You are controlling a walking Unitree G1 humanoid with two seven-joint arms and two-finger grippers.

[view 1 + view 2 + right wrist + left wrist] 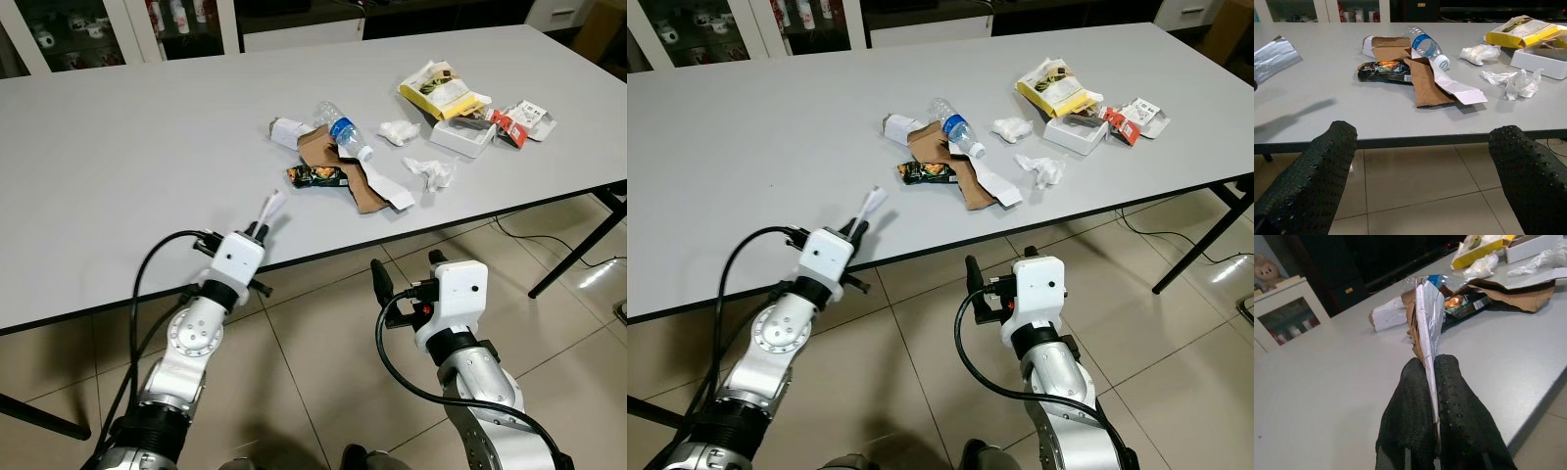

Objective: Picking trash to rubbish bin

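Two tools are up at the near edge of the bench (118, 147). The left tool (263, 228) sits at about 8 o'clock in the head view, its fingers (1410, 421) pressed together on a thin silver wrapper (272, 206) that stands up past the tips. Only the wrapper's lower end is pinched; a quick swing toward a bin could let it slide out and fall to the floor (323, 333), since foil is slick and light.

At 12 o'clock lies the main heap: a clear bottle (343, 130) across brown card (355, 181), with a dark snack packet (317, 175) at the card's 9 o'clock. The bottle may roll if the card is tugged.

Toward 2 o'clock are tissue wads (429, 171), a white box (462, 135) and a yellow packet (441, 90).

The right tool (392, 286) hangs at 5 o'clock just in front of the bench edge, spread wide and empty; lowering it on the way forward risks hitting that edge. I can see no bin, so the drop spot is unknown.
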